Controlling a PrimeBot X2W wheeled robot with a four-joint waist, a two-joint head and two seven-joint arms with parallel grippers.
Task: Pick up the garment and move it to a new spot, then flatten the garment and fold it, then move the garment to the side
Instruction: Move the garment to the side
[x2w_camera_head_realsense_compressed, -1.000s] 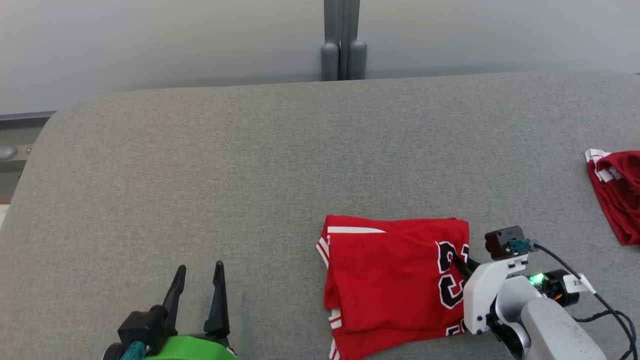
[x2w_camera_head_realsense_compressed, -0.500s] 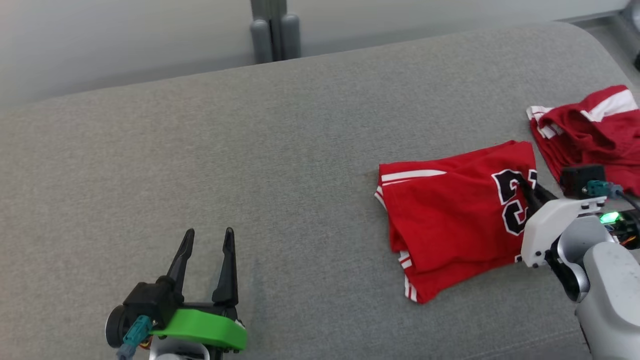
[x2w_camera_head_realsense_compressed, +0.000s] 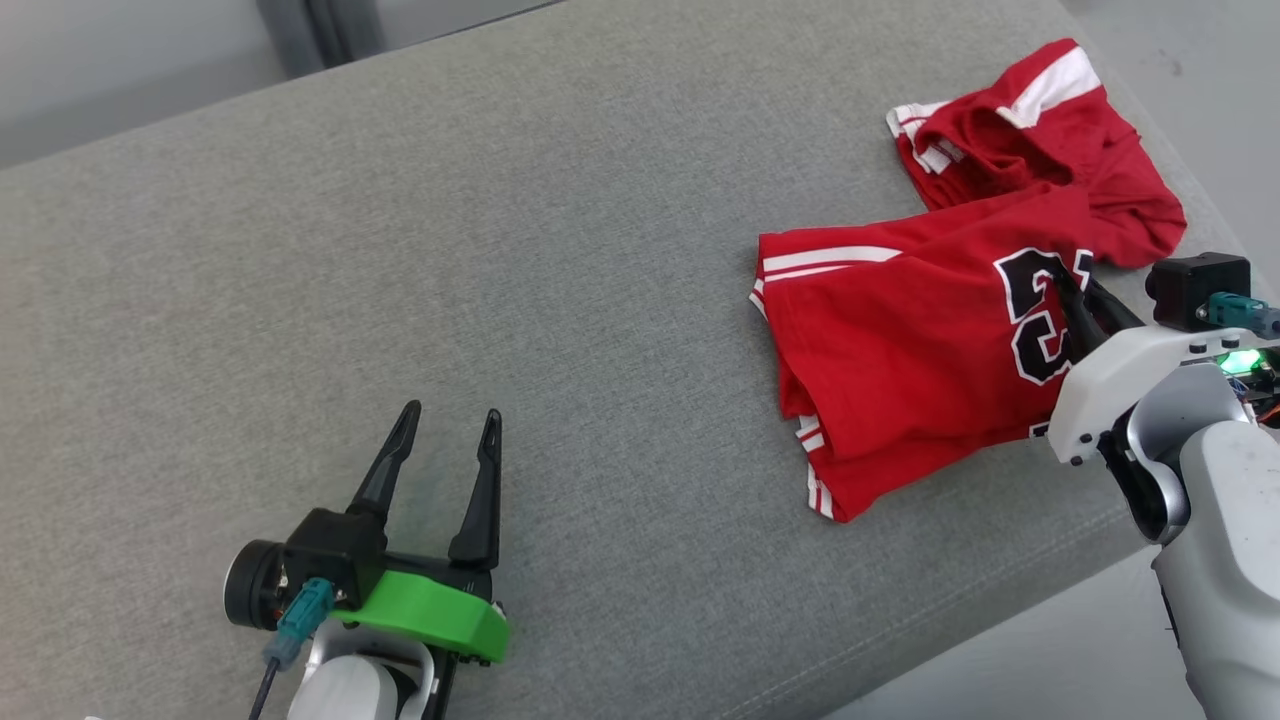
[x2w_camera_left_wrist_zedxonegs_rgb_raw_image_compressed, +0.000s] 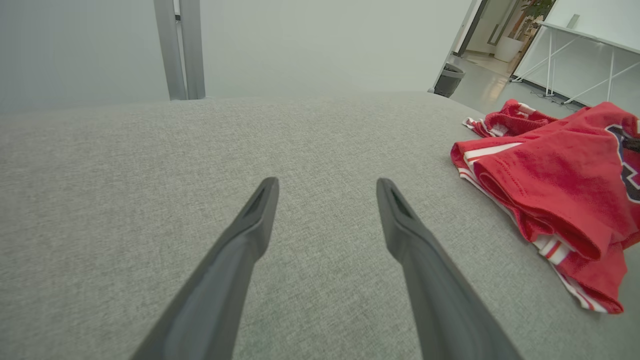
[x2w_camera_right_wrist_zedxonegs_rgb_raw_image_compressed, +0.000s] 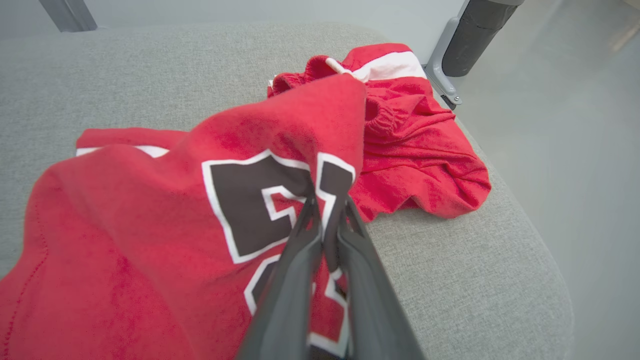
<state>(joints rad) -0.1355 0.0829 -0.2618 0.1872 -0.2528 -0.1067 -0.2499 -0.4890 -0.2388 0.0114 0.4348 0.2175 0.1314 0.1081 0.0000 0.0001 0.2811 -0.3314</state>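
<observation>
Garment (x2w_camera_head_realsense_compressed: 900, 350) moved against red pile (x2w_camera_head_realsense_compressed: 1010, 140), lying left-right; right claw (x2w_camera_head_realsense_compressed: 1072, 290) pinching it, left claw (x2w_camera_head_realsense_compressed: 452, 412) agape.

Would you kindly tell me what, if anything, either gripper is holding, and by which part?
The right gripper is shut on the folded red jersey, pinching it at the black number. The left gripper is open, holding nothing.

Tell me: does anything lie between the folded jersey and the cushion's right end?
Yes. A crumpled red garment lies at the far right end, right beside the folded jersey held in the shut right pincer; whether they touch is unclear.
</observation>
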